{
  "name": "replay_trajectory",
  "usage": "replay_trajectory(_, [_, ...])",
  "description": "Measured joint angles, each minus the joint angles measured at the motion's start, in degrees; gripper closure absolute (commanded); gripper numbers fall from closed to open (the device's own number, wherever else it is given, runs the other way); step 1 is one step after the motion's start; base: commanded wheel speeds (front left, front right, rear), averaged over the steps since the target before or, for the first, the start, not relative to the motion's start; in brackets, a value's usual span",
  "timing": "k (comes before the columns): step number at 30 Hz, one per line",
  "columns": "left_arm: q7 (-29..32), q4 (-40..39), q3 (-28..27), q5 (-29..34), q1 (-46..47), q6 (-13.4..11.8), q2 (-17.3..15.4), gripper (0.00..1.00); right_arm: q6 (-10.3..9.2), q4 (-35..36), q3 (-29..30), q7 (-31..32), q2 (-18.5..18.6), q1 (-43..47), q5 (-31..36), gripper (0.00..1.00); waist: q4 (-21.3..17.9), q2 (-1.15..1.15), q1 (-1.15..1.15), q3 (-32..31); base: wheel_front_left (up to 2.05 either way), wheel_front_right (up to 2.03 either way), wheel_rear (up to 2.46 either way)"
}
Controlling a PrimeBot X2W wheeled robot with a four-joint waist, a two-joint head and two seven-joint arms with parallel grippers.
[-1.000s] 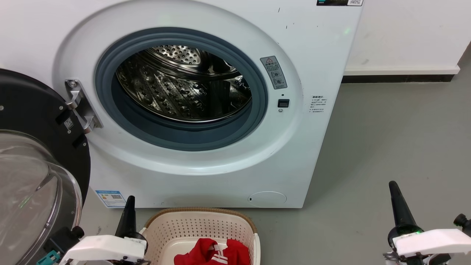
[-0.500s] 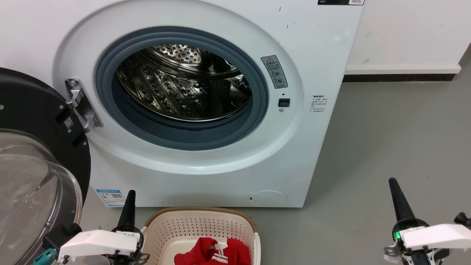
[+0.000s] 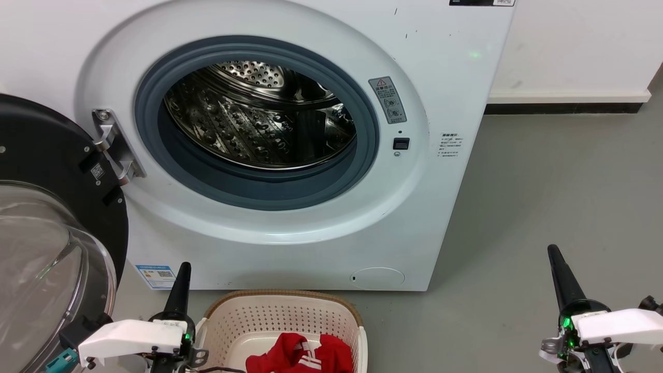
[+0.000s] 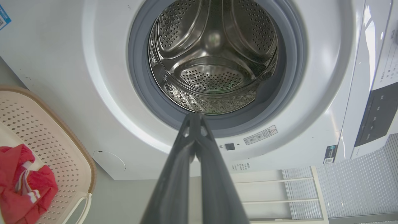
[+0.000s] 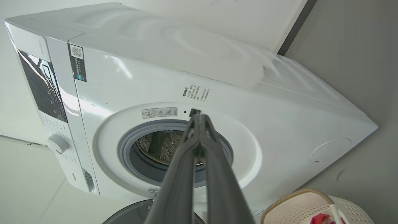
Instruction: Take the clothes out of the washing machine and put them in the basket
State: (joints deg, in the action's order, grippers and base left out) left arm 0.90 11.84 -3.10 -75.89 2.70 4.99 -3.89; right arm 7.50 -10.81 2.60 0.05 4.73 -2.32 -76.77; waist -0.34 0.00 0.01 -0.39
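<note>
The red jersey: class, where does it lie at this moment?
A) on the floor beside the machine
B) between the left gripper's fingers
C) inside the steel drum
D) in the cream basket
D: the red jersey lies bunched in the cream basket in front of the machine, and no cloth is seen in the drum.

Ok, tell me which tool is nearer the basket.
Left. The left tool is close beside the left rim of the basket; the right tool is far off to its right, over the floor.
</note>
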Motion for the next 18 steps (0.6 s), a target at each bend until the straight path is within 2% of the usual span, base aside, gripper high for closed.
replay_trajectory(18, [2.3, 1.1, -1.0, -8.7, 1.5, 1.2, 0.0, 1.00, 0.00, -1.5, 0.7, 2.3, 0.0, -1.4, -8.6, 1.00, 0.2, 0.00, 0.00, 0.3, 0.00, 0.00, 0.00])
